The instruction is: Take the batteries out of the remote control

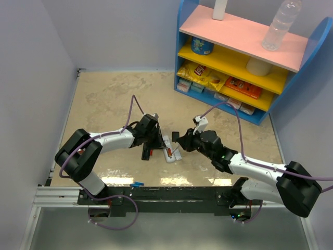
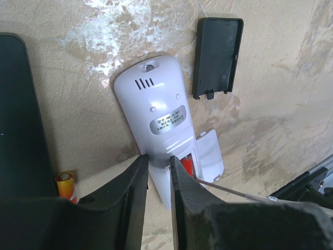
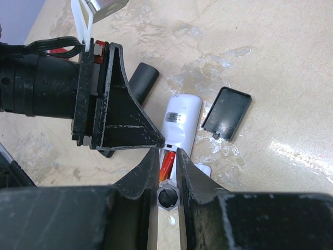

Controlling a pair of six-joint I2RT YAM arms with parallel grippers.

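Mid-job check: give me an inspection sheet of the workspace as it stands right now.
Surface: beige stone-pattern table, glare near the front edge.
Job's things: white remote face down, compartment open, orange-red battery still inside; second orange battery lying by the black remote.
Clutter: black cover plate apart from the remotes; white cover beside the compartment; small blue item at the front rail, unidentified.
Grippers: left gripper at the compartment, right gripper above and to the right of it, jaws narrowly parted, grip unclear.
Cables: purple cables loop along both arms.
Surroundings: blue shelf unit back right, snacks inside, bottle on top.
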